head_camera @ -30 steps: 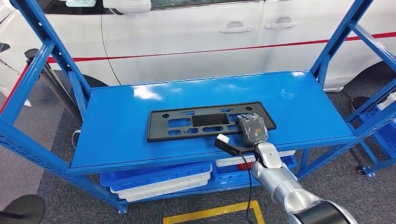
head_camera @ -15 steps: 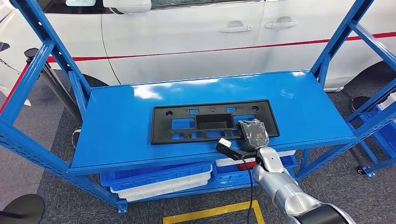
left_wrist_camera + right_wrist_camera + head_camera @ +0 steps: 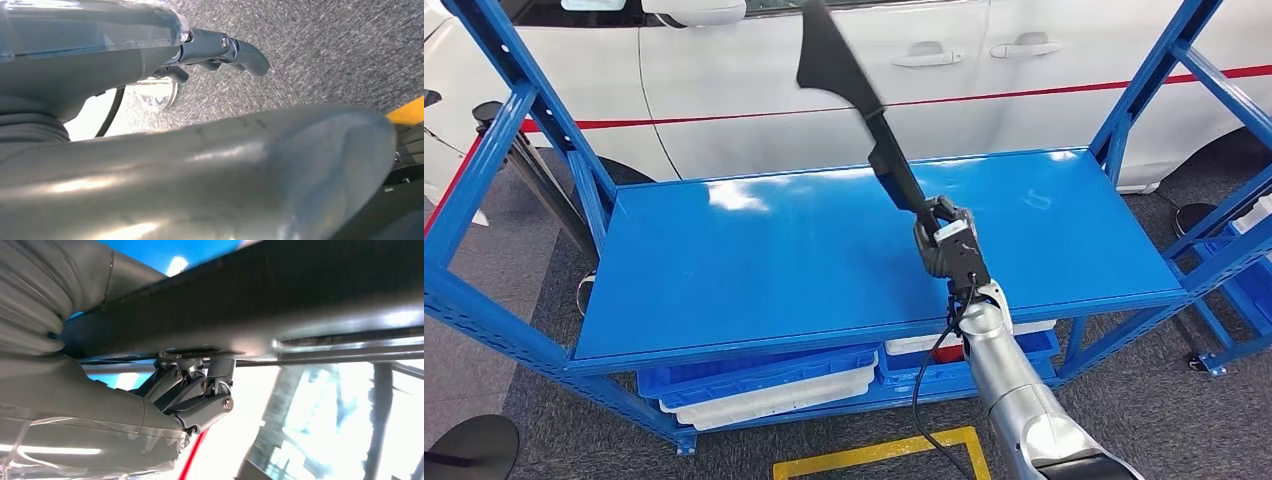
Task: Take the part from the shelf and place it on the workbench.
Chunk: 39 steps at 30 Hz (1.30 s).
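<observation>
Holding the part (image 3: 864, 110) up off the shelf (image 3: 724, 270) right now, so the pickup step looks done and the carry is what's in hand. The right hand (image 3: 946, 248), just right of centre in the head view, is gripping the long black plastic part by its lower end, and the piece is sticking up edge-on toward the top middle of the frame, across the white car (image 3: 924, 90) behind. The left hand (image 3: 220, 50) is hanging over grey carpet, holding nothing, fingers looking loosely curled; can't really tell more. Next up, I'd guess, is turning toward the workbench while keeping that long part from swinging into the blue uprights.
</observation>
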Each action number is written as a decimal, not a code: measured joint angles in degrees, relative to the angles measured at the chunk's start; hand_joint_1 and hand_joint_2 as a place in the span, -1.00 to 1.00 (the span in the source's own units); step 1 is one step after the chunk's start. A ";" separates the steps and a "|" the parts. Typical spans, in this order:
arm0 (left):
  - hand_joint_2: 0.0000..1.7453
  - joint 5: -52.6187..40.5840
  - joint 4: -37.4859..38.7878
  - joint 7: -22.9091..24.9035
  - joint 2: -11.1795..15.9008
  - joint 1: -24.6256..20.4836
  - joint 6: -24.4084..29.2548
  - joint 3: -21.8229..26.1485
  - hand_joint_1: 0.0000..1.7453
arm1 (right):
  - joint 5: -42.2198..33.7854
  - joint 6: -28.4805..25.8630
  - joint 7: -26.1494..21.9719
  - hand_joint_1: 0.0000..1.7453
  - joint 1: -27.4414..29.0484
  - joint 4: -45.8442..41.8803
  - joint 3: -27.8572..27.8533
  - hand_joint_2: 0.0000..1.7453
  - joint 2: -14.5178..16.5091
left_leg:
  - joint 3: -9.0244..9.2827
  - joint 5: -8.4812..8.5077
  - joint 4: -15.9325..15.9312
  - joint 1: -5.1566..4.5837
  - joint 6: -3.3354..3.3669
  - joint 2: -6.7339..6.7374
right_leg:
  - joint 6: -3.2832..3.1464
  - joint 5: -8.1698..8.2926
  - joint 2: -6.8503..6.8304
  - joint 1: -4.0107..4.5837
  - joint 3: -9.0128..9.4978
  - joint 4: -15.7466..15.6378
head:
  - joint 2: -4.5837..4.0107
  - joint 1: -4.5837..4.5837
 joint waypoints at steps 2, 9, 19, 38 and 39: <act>-1.00 0.01 0.00 0.02 0.00 0.01 0.10 0.00 -1.00 | -2.66 1.20 0.24 1.00 0.02 -2.66 0.13 1.00 0.23 | -0.09 0.01 0.00 0.00 0.00 0.00 | 0.00 0.01 0.00 0.00 -0.09 0.01 | 0.00 0.00; -1.00 0.05 0.00 0.01 0.00 0.01 0.24 0.02 -1.00 | -12.91 7.07 1.26 1.00 -0.11 -9.70 0.30 1.00 0.68 | -0.31 0.00 0.02 -0.01 0.00 -0.03 | 0.00 0.00 -0.02 0.00 -0.29 0.01 | 0.00 0.00; -1.00 0.11 0.00 -1.56 -0.02 0.19 4.78 0.02 -1.00 | -44.46 21.29 8.28 1.00 2.67 -22.03 -0.06 1.00 1.63 | -0.37 0.00 0.02 -0.01 0.00 -0.04 | 0.00 0.00 -0.02 0.00 -0.39 0.01 | 0.00 0.00; 1.00 11.25 0.00 -28.67 -0.74 -0.79 11.17 4.98 -1.00 | -47.39 23.48 7.09 1.00 12.22 -47.65 -0.11 1.00 3.95 | -0.48 0.00 0.02 -0.02 0.00 -0.04 | 0.00 0.01 -0.01 0.00 -0.48 0.01 | 0.00 0.00; 1.00 11.36 0.00 -28.67 -0.74 -0.79 10.74 5.25 -1.00 | -47.21 23.55 6.97 1.00 12.19 -47.91 -0.09 1.00 4.01 | -0.48 0.00 0.02 -0.02 0.00 -0.04 | 0.00 0.01 -0.01 0.00 -0.48 0.01 | 0.00 0.00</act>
